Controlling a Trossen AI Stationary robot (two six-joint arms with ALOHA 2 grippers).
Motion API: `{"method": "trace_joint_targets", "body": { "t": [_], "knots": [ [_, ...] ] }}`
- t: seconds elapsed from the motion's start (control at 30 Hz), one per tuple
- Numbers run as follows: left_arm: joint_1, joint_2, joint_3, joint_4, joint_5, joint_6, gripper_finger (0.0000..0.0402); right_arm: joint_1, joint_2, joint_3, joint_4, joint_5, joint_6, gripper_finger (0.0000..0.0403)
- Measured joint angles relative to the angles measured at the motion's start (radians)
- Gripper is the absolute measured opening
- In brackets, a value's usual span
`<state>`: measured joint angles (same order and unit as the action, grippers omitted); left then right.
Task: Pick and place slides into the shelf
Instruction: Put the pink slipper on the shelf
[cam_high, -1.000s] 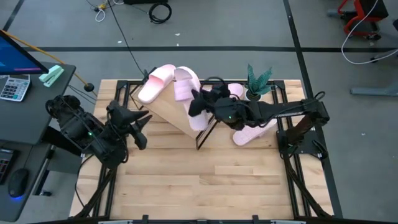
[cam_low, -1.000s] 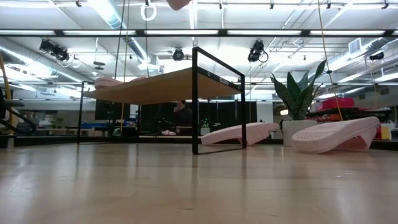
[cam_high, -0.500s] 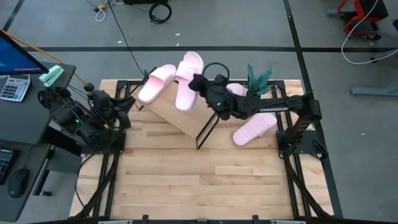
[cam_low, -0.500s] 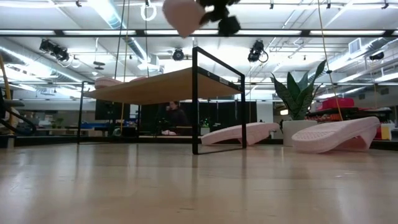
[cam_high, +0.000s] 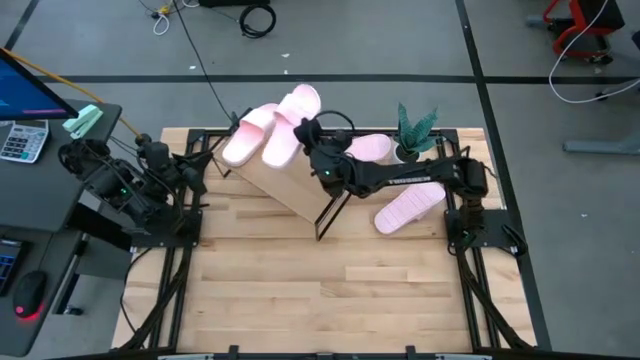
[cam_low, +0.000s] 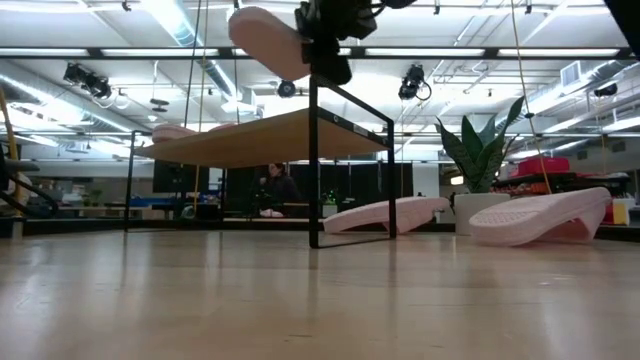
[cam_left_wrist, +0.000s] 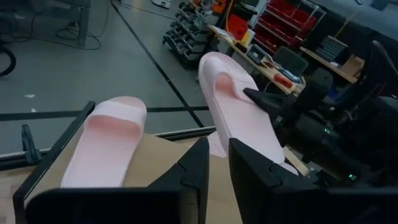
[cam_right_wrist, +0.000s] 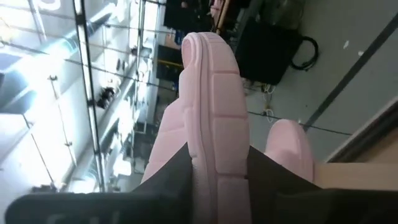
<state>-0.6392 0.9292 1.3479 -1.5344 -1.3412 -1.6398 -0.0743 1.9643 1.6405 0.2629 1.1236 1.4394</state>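
My right gripper (cam_high: 313, 140) is shut on a pale pink slide (cam_high: 288, 124) above the far end of the shelf (cam_high: 290, 178), a wooden plank on black wire frames. In the low view the held slide (cam_low: 268, 40) hangs above the plank (cam_low: 265, 137). A second slide (cam_high: 249, 133) lies sole down on the plank's far left part. Two more slides (cam_high: 366, 148) (cam_high: 410, 205) lie on the table to the shelf's right. My left gripper (cam_left_wrist: 215, 163) is slightly open and empty at the table's left edge (cam_high: 188, 166), pointing at the shelf. My right gripper pinches the slide's side edge near the strap (cam_left_wrist: 245, 99) between its two fingers, one on the footbed and one on the underside. The fingers come level from the table's right and point across the slide. The slide is lifted clear of the plank, its free end (cam_low: 240, 20) tilted upward.
A small potted plant (cam_high: 414, 128) stands at the table's far right, close to the right arm. The slatted tabletop (cam_high: 320, 290) in front of the shelf is bare wood. A desk with a keyboard and a mouse (cam_high: 28, 300) stands left of the table.
My right gripper has carried the slide toward the table's far left and down toward the shelf top; the slide has turned, now beside the other slide. My left arm has drawn back to the table's left edge.
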Motion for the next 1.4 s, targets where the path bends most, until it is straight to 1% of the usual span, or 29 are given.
{"method": "trace_joint_targets", "body": {
  "t": [0.17,0.23,0.3,0.4,0.53,0.6,0.67,0.73,0.77,0.87,0.97,1.1,1.23,1.3,1.4],
  "knots": [
    [0.029,0.000,0.000,0.013,0.009,-0.002,0.0073,-0.014,0.060,0.152,-0.006,-0.039,-0.159,0.0098],
    [0.043,0.000,0.000,0.013,0.027,-0.012,0.0073,-0.014,0.072,0.205,-0.006,-0.058,-0.220,0.0098],
    [0.060,-0.002,0.000,0.009,0.056,-0.053,0.0074,-0.013,0.074,0.243,-0.029,-0.075,-0.272,0.0096],
    [0.071,-0.011,0.000,0.010,0.097,-0.186,0.0077,-0.007,0.059,0.256,-0.042,-0.081,-0.328,0.0096],
    [0.042,-0.049,0.000,0.047,0.100,-0.356,0.0071,0.000,0.040,0.254,-0.033,-0.084,-0.400,0.0096],
    [0.021,-0.069,0.000,0.085,0.099,-0.392,0.0058,0.003,0.040,0.254,-0.036,-0.093,-0.411,0.0096],
    [-0.004,-0.088,0.000,0.137,0.085,-0.390,0.0038,0.005,0.042,0.253,-0.041,-0.122,-0.413,0.0096],
    [-0.029,-0.103,0.000,0.190,0.071,-0.355,0.0014,0.007,0.045,0.253,-0.038,-0.150,-0.429,0.0096],
    [-0.040,-0.107,0.000,0.217,0.067,-0.324,0.0008,0.008,0.045,0.253,-0.040,-0.165,-0.443,0.0096],
    [-0.063,-0.104,0.000,0.295,0.063,-0.201,0.0009,0.008,0.045,0.253,-0.035,-0.192,-0.479,0.0096],
    [-0.074,-0.085,0.000,0.389,0.071,-0.109,0.0006,0.007,0.040,0.253,-0.018,-0.240,-0.515,0.0096],
    [-0.067,-0.059,0.000,0.553,0.127,0.060,0.0007,0.007,0.034,0.253,0.014,-0.297,-0.551,0.0096],
    [-0.024,-0.021,0.000,0.724,0.194,0.244,0.0006,0.007,0.012,0.253,0.010,-0.338,-0.593,0.0096],
    [0.004,-0.010,0.000,0.756,0.219,0.262,0.0006,0.008,-0.011,0.253,0.009,-0.358,-0.636,0.0096],
    [0.049,0.001,0.000,0.726,0.252,0.217,0.0021,0.012,-0.059,0.253,-0.007,-0.375,-0.711,0.0096]
  ]
}}
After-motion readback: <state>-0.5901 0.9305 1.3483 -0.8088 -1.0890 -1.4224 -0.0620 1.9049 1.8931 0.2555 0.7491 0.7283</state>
